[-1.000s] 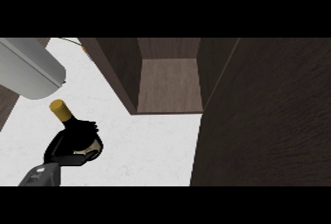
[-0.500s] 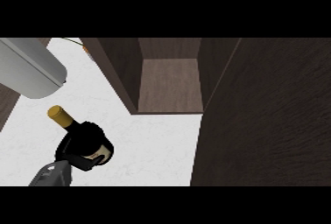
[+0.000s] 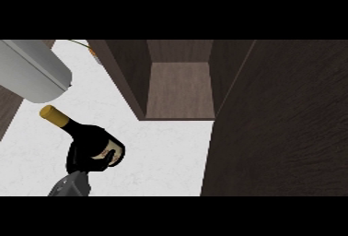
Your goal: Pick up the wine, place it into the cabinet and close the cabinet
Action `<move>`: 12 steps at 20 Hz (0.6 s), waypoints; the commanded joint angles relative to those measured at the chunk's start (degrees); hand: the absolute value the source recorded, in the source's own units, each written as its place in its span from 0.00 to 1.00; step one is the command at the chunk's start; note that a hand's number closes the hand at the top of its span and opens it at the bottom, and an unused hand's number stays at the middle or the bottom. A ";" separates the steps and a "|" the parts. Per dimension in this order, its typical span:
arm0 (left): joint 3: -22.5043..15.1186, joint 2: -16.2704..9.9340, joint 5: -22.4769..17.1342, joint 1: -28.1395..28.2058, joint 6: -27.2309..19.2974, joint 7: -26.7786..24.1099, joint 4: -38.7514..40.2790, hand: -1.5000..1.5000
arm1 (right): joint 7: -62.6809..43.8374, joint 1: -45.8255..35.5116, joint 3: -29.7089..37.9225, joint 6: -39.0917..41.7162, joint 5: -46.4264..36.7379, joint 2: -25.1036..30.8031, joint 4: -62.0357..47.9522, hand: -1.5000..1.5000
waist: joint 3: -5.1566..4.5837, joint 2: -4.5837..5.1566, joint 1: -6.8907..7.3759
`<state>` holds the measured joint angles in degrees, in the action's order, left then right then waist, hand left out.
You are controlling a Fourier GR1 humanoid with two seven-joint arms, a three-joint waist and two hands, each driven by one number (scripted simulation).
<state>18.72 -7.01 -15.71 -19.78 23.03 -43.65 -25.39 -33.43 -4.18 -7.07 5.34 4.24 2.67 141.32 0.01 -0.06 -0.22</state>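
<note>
The wine bottle (image 3: 76, 130) is dark with a golden-capped neck and leans up and to the left over the white counter (image 3: 166, 154). My left hand (image 3: 89, 159) is shut around its body at the lower left and hides most of it. The dark wood cabinet (image 3: 180, 90) stands open behind and to the right of the bottle, and its shelf is bare. Its open door (image 3: 279, 129) fills the right side of the view. My right hand is out of view; a grey object stands at the upper left.
The cabinet's left side wall (image 3: 125, 78) stands between the bottle and the shelf opening. A small yellowish object (image 3: 92, 50) peeks out at the counter's far edge. A dark strip (image 3: 8, 108) runs along the counter's left edge.
The bottle has tipped further to the left in my left hand, its cap swinging left. The hand has shifted slightly right. Cabinet and door have not moved.
</note>
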 commanded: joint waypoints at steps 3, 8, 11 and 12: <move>-0.95 3.82 -3.17 1.94 1.90 1.71 -6.92 1.00 | 1.06 5.06 2.19 2.05 5.30 0.40 4.89 0.00 | 0.06 -0.17 0.25; -6.53 6.84 -2.78 2.75 -4.83 4.92 -13.56 1.00 | -4.26 -3.02 3.48 -0.10 5.26 0.81 2.76 0.00 | 0.00 -0.05 0.23; -11.00 6.92 -2.83 12.23 -1.69 7.06 -25.12 1.00 | -4.26 0.85 1.64 -0.14 4.17 -0.16 5.88 0.00 | 0.05 -0.28 0.51; -14.51 6.94 -4.97 9.66 -5.44 6.75 -24.68 1.00 | -1.11 0.35 2.50 0.65 4.25 -0.27 2.94 0.00 | 0.03 -0.14 0.25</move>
<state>10.69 -1.15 -18.96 -12.53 20.39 -37.09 -44.42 -34.34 -5.36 -5.44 5.65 4.99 2.48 141.01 0.04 -0.21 0.23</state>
